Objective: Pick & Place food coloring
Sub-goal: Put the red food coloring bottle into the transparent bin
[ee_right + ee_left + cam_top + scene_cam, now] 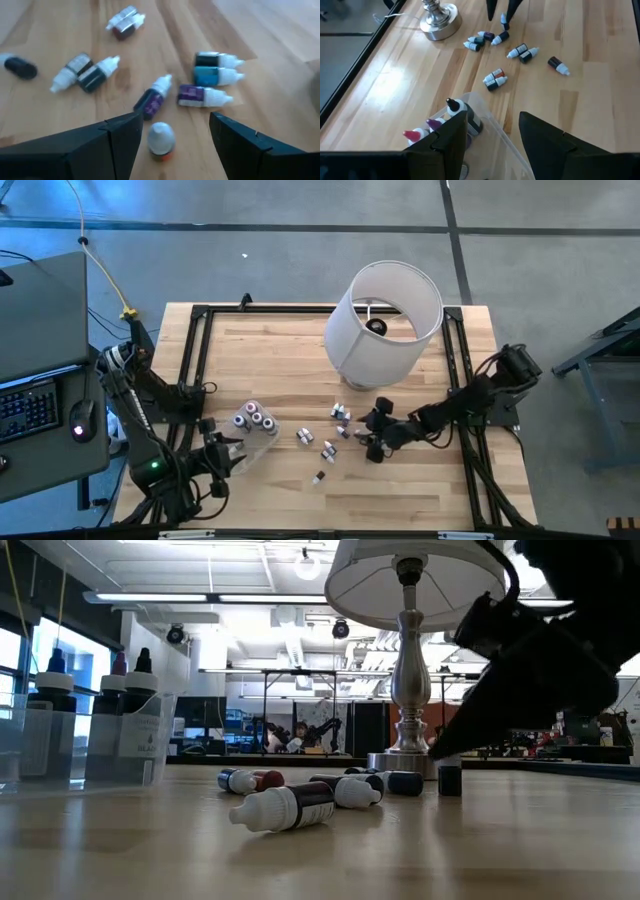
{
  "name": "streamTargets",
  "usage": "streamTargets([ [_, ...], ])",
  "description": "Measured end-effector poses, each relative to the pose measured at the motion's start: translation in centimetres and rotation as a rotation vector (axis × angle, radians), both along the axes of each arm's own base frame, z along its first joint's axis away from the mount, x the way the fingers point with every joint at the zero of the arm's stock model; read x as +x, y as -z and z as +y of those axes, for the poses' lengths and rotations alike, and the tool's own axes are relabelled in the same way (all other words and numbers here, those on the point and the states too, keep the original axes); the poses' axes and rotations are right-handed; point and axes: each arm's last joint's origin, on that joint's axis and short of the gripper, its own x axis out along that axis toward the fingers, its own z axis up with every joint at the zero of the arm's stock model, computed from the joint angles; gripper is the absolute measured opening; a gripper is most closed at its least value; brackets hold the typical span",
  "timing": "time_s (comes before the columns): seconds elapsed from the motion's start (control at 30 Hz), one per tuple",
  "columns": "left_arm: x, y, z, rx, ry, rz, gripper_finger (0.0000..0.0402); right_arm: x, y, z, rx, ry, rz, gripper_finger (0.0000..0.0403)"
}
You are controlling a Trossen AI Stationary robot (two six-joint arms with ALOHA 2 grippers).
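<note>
Several tiny food coloring bottles point(328, 448) lie on their sides in the middle of the wooden table, with more near my right gripper point(200, 95). A few others stand in a clear plastic tub point(250, 428). My right gripper point(175, 122) is open, low over the table. Its fingers stand on either side of one upright bottle with a whitish tip point(161, 139), and they do not touch it. My left gripper point(492, 122) is open at the tub's near corner point(492, 127). I cannot tell whether it touches the tub.
A lamp with a big white shade point(385, 320) and a silver base point(439, 20) stands just beyond the loose bottles, on the far side of the table. A black frame point(200, 360) runs along the table's edges. Bare wood lies along the near edge point(400, 500).
</note>
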Motion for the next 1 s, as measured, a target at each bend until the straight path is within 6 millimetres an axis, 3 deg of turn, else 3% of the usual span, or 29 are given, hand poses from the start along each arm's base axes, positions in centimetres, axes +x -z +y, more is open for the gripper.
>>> streamTargets([
  [0.27, 0.0, 0.0, 0.0, -0.003, -0.001, -0.001, 0.0176, 0.4, 2.5, 0.3, 0.007, -0.010, 0.035, 0.0213],
  [0.63, 0.0, 0.0, 0.0, 0.008, 0.010, 0.007, 0.0176, 0.8, 2.6, 0.4, 0.055, 0.007, -0.011, 0.0096],
  [0.83, 0.0, 0.0, 0.0, 0.014, 0.015, 0.010, 0.0176, 2.9, 0.4, 0.8, 0.062, 0.016, -0.175, 0.0060],
  [1.0, 0.0, 0.0, 0.0, 0.011, 0.016, 0.016, 0.0176, 7.6, -4.6, 2.5, -0.081, -0.087, -0.319, 0.0073],
])
